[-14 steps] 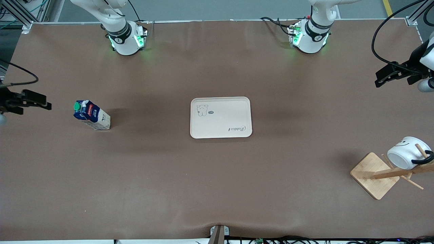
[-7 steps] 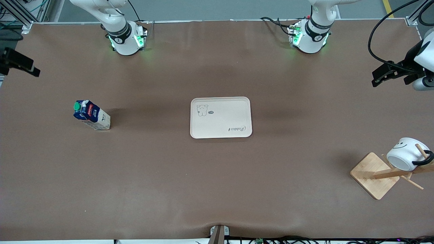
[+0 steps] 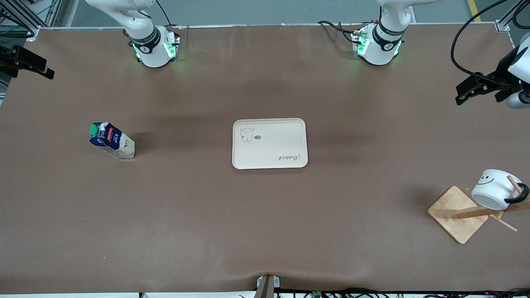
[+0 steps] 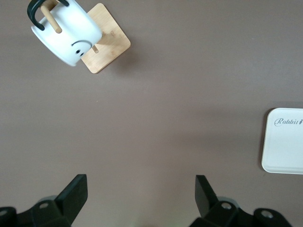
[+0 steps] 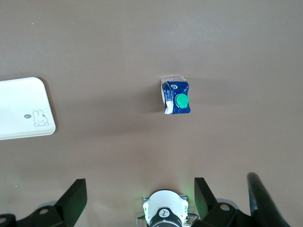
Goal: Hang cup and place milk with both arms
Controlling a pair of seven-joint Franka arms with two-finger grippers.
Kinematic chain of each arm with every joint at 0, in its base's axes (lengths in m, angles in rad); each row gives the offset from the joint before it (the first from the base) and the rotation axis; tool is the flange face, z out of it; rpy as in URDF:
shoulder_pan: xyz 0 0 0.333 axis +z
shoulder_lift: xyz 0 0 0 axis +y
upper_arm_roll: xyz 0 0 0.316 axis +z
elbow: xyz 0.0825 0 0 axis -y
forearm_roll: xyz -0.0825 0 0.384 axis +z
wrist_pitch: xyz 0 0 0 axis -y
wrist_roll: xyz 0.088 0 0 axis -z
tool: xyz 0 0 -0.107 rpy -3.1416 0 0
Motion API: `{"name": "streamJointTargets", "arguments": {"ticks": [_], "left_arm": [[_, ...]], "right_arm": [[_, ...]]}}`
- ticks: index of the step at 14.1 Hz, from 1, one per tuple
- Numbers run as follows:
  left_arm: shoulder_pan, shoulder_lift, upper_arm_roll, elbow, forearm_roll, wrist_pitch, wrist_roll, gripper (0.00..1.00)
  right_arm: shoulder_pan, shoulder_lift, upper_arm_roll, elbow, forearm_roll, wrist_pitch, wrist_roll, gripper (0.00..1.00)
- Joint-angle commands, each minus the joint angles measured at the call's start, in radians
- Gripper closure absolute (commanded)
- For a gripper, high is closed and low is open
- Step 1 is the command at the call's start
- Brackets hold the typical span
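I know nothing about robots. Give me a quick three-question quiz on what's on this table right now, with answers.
1. True or false: the cup hangs on a peg of the wooden rack.
2. Where is the milk? A) on the tray B) on the table, toward the right arm's end C) in a gripper
3. Fill in: both the left gripper and the right gripper are ___ and hold nothing.

Key: 1 true. 2 B. 3 open.
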Motion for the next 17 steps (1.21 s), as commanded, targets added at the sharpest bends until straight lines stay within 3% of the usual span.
{"name": "streamJointTargets", "arguments": {"ticks": [1,17], "left_arm": [[-0.005,0.002,0.005,0.010,-0.006,0.006,0.012,0.00],[-0.005,0.004,0.005,0.010,-0.006,-0.004,0.000,0.00]], "right_arm": [[0.021,-0.045,0.014,-0.042,-0.036,0.011,-0.009,0.00],[0.009,-0.040,0.008,-0.042,-0.039,0.001,-0.035,0.00]]}}
